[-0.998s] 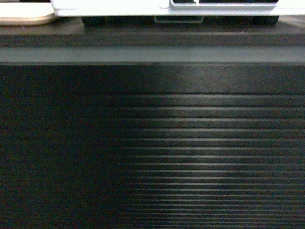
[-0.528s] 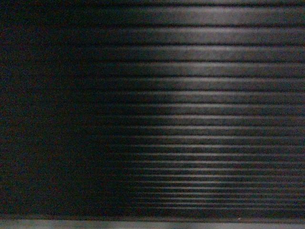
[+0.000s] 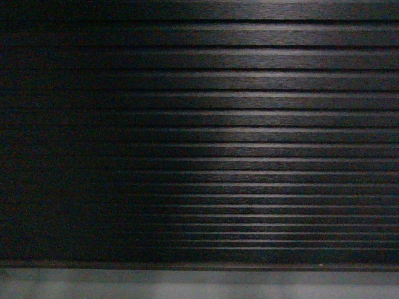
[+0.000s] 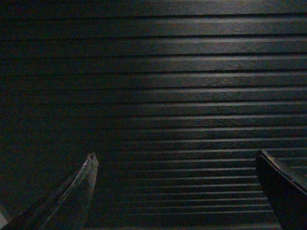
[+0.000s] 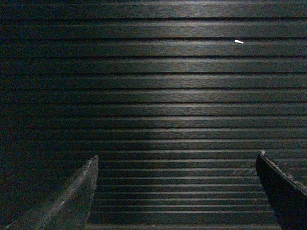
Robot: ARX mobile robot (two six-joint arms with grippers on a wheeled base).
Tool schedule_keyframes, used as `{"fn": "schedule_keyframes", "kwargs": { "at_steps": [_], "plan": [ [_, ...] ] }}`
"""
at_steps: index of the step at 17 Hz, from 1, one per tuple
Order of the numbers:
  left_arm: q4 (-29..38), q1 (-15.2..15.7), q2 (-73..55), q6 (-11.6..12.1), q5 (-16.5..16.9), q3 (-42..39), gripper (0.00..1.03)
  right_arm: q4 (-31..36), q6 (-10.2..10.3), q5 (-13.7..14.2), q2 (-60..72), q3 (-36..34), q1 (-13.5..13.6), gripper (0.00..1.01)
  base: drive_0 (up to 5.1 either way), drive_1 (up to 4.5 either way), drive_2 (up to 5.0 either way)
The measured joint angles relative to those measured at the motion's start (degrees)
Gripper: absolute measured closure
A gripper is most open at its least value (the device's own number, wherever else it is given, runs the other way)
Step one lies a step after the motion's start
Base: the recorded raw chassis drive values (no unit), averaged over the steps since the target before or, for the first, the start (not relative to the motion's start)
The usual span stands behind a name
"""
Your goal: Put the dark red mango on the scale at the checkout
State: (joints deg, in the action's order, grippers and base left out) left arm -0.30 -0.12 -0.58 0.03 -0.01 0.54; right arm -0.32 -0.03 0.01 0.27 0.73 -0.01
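Only the black, horizontally ribbed checkout front panel is seen – no mango or scale – so both wide-spread, empty grippers could be driven blindly into it.

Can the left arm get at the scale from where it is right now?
Probably not. The open left pincer faces only the ribbed front panel of the checkout; neither scale nor mango shows in any view, so the arm would likely have to rise first.

One checkout shows, only its dark ribbed front panel in all three views. One grey strip of floor runs along the near edge. Two grippers appear, left and right, each with two fingers. One small white speck sits far right on the panel.
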Motion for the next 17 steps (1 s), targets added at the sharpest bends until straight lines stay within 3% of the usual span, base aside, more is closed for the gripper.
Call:
{"fn": "schedule_keyframes", "kwargs": {
  "at_steps": [17],
  "plan": [
    [0.0,0.0,0.0,0.0,0.0,0.0,0.05,0.0,0.0,0.0,0.0,0.0,0.0,0.03,0.0,0.0,0.0]
  ]
}}
